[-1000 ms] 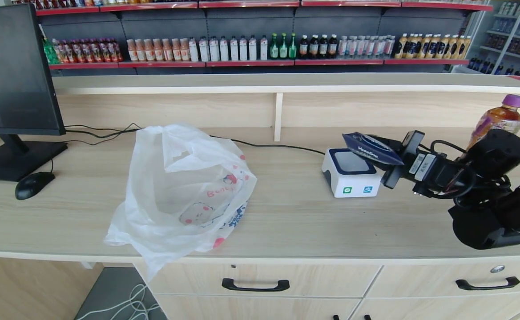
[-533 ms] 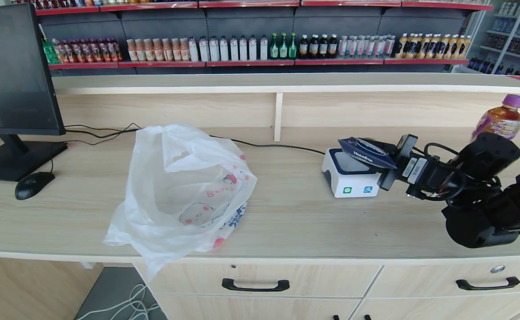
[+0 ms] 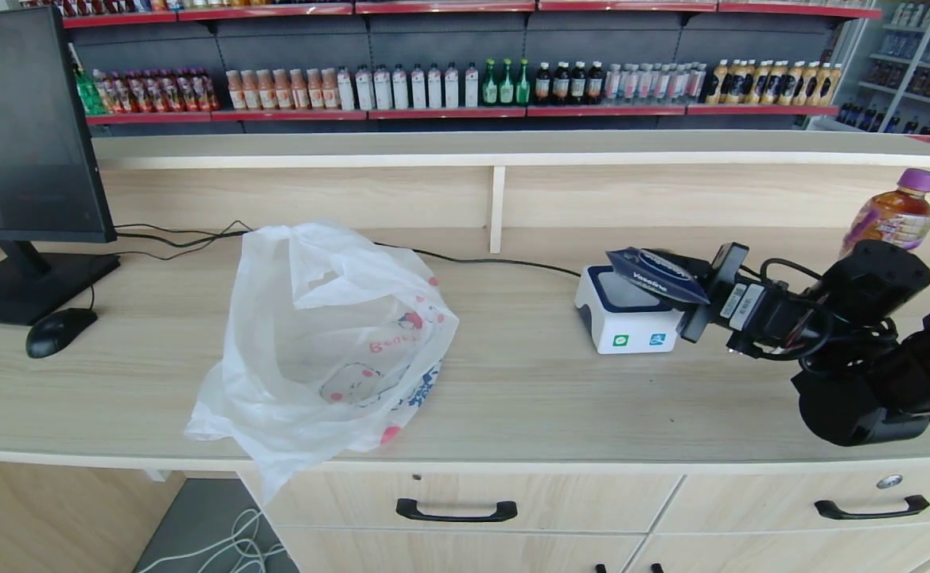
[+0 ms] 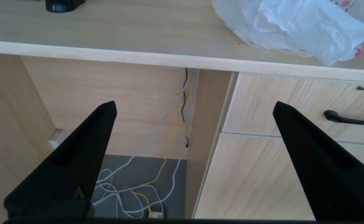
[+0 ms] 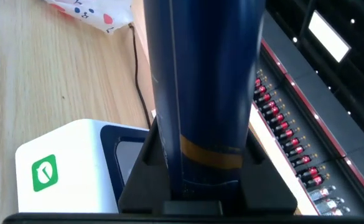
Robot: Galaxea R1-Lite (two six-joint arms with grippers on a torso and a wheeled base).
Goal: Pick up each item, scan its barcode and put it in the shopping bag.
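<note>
My right gripper is shut on a dark blue lotion tube, holding it flat just above the glass top of the white barcode scanner. From the right wrist the tube runs out between the two black fingers, with the scanner below it. The white plastic shopping bag sits open on the counter, left of the scanner. My left gripper hangs open below the counter's front edge, nothing between its fingers, with the bag above on the counter.
A purple-capped tea bottle stands at the back right of the counter. A monitor and a mouse occupy the left end. A black cable runs along the back to the scanner. Drawers with black handles lie below.
The right arm has carried the tube a little lower and to the left, closer over the scanner's glass. Since half a second ago it has barely moved. The bag stays put.
</note>
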